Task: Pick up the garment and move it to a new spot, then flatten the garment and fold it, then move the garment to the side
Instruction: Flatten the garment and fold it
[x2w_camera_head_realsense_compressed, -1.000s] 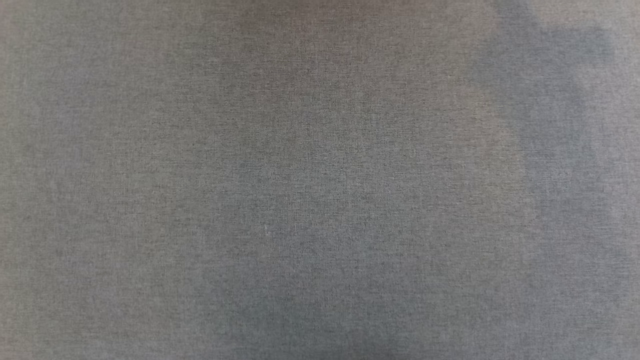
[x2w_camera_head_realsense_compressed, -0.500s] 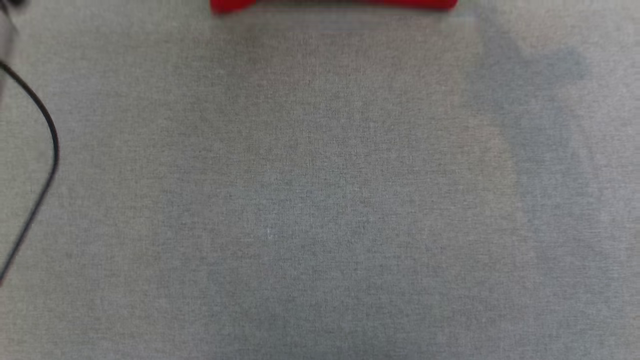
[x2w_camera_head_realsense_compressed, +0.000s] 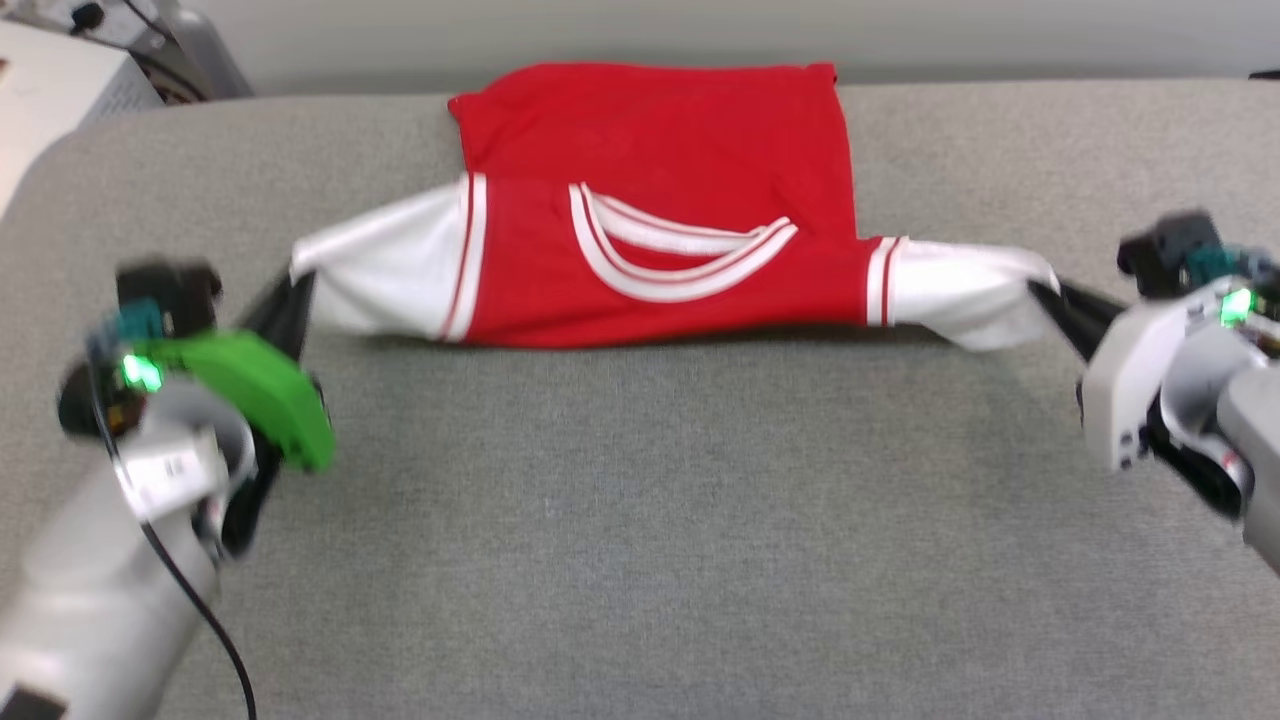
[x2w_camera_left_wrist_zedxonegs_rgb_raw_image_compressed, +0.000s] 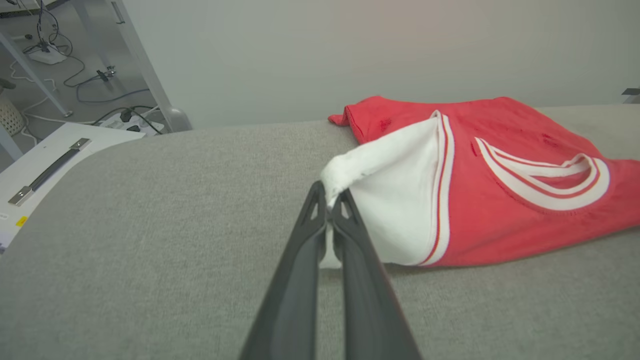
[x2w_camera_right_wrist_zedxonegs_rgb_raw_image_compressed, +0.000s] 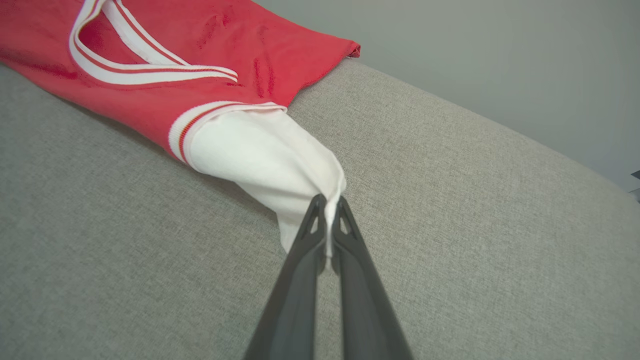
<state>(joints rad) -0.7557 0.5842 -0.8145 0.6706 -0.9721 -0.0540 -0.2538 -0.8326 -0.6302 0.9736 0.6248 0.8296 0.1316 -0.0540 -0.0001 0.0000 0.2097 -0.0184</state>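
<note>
Head view: garment (x2w_camera_head_realsense_compressed: 660, 260) red w/ white sleeves, striped round-neck trim, lies stretched at far edge of grey fabric bench (x2w_camera_head_realsense_compressed: 640, 550). Left claw (x2w_camera_head_realsense_compressed: 295, 295) clamped on one sleeve tip, right claw (x2w_camera_head_realsense_compressed: 1045, 295) on the other. Pale wall (x2w_camera_head_realsense_compressed: 700, 30) behind; cables (x2w_camera_left_wrist_zedxonegs_rgb_raw_image_compressed: 115, 93) on floor (x2w_camera_left_wrist_zedxonegs_rgb_raw_image_compressed: 85, 45), far left.

Nothing can be read: the white sticker (x2w_camera_head_realsense_compressed: 162, 470) on the left arm (x2w_camera_head_realsense_compressed: 90, 600) is too blurred.

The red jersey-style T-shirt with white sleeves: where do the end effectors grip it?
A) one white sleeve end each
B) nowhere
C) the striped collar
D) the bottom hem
A: the left end effector and right end effector each pinch a white sleeve tip of the red T-shirt.
</note>
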